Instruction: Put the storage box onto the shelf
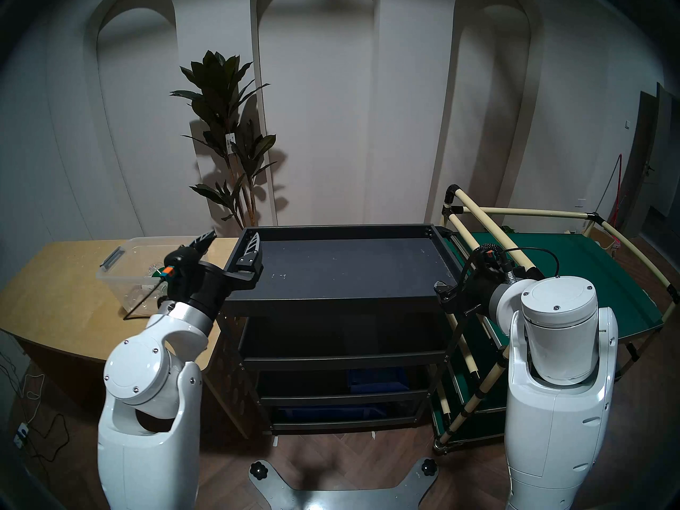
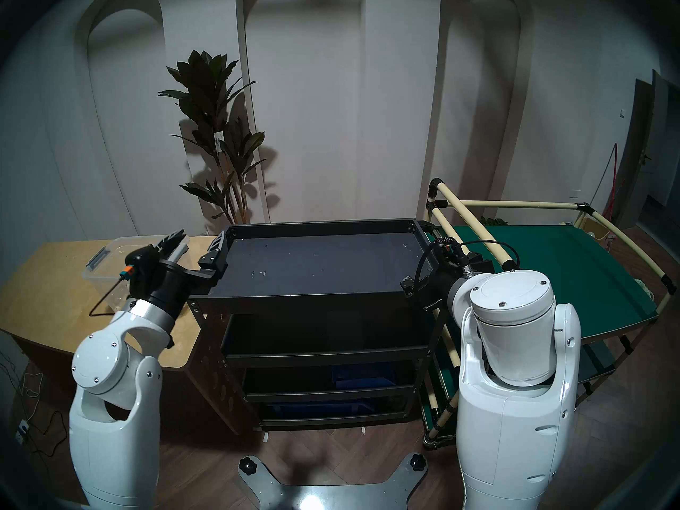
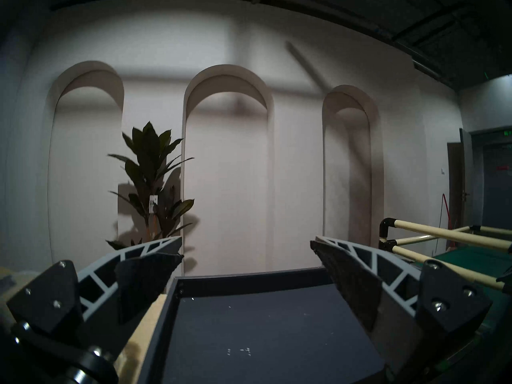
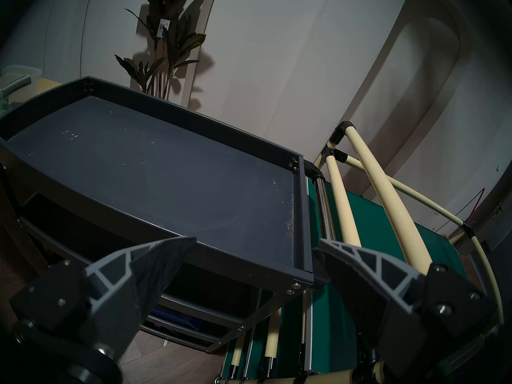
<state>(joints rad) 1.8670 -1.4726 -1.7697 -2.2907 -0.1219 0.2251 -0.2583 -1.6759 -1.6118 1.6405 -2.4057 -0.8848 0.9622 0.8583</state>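
Two end effectors spread empty, left end effector over shelf rim

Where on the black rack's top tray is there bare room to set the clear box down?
The shelf top is bare across its middle, rim to rim. Its left end is crowded by the open left gripper; the storage box sits on the wooden table beyond.
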